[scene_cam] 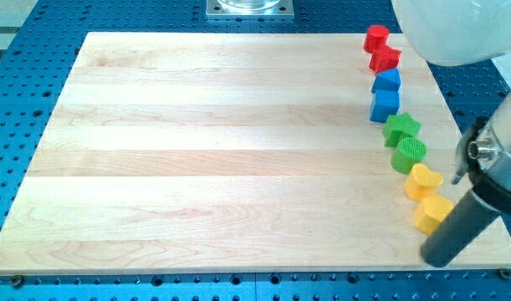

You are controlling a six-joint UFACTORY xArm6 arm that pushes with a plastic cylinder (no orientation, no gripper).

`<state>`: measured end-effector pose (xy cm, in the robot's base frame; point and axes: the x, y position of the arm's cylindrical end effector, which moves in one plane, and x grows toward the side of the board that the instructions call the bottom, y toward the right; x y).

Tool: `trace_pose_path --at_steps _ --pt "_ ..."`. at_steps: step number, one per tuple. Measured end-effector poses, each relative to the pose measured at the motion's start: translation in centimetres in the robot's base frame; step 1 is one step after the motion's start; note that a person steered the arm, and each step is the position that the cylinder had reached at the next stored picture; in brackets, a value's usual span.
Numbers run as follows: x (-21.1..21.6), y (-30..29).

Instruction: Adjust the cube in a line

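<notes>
Several blocks stand in a curved line down the right side of the wooden board (pixel 222 150). From the view's top: a red cylinder (pixel 375 38), a red star (pixel 385 58), a blue block (pixel 387 81), a blue cube (pixel 385 105), a green star (pixel 401 129), a green cylinder (pixel 410 155), a yellow heart (pixel 422 181) and a yellow block (pixel 432 213). My tip (pixel 436 259) is at the board's bottom right corner, just below the yellow block and apart from the blue cube.
The white arm body (pixel 456 29) looms over the view's top right. The board lies on a blue perforated table (pixel 21 67). A metal mount (pixel 250 8) sits at the view's top centre.
</notes>
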<state>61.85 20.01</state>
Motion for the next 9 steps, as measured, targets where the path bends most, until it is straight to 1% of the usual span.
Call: trace_pose_path --at_steps 1,2,3,4,6,9 --pt "-3.8 -10.1" --pt "-14.3 -11.2" --pt "-21.8 -10.6" --pt "-22.2 -10.5" --pt "-23.1 -5.1" --pt "-23.2 -2.1"
